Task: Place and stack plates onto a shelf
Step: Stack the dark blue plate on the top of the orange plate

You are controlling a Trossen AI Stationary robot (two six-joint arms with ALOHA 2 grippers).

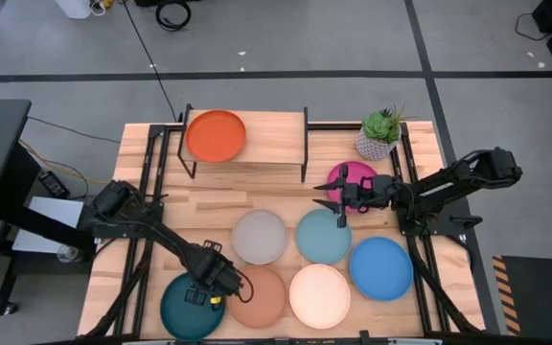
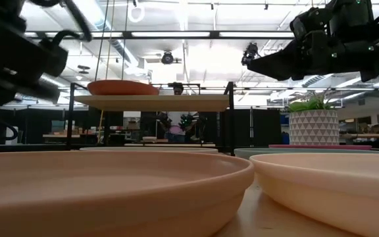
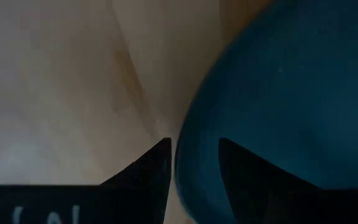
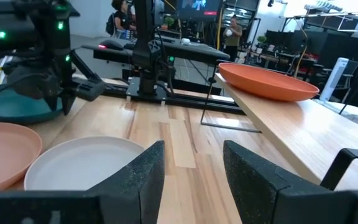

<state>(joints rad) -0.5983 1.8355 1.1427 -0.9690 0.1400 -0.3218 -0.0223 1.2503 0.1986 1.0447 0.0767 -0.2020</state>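
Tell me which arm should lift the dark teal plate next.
Left. The left gripper is already down at the dark teal plate, its fingers straddling the rim. The right gripper hovers open far across the table, beside the magenta plate.

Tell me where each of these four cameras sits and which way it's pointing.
High view: overhead, straight down on the table; both arms show.
Low view: at table-top height, looking across the terracotta plate and cream plate toward the shelf; arms overhead.
Left wrist view: close above the dark teal plate, its rim between the left tool's fingers.
Right wrist view: past the open right tool across the table.
Low and right wrist views share the orange plate on the shelf.
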